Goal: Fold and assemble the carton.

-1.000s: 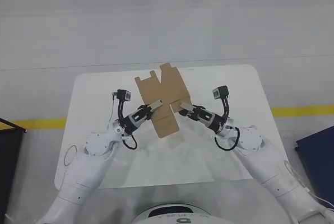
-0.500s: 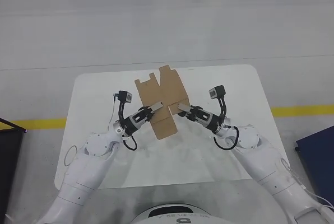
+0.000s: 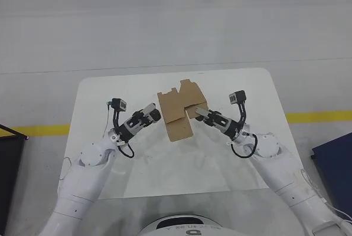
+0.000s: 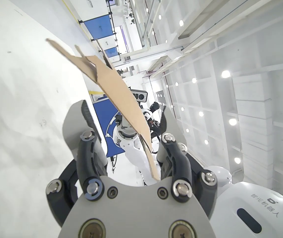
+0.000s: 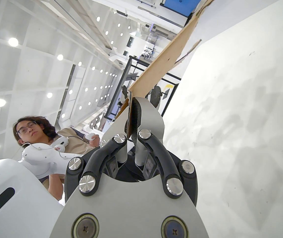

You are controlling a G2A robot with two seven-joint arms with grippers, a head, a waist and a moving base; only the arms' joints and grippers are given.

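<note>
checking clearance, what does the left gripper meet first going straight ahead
Probably the flat brown cardboard carton: the open left gripper points at its near edge, though depth is unclear.

Overhead looking down, wrist views close, carton (image 3: 177, 118) shared

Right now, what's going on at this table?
A two-armed robot is working on a flattened brown carton over the white table. The right gripper is shut on one edge of the carton, holding that side up. The left gripper is open at the opposite edge, not clamping it.
</note>
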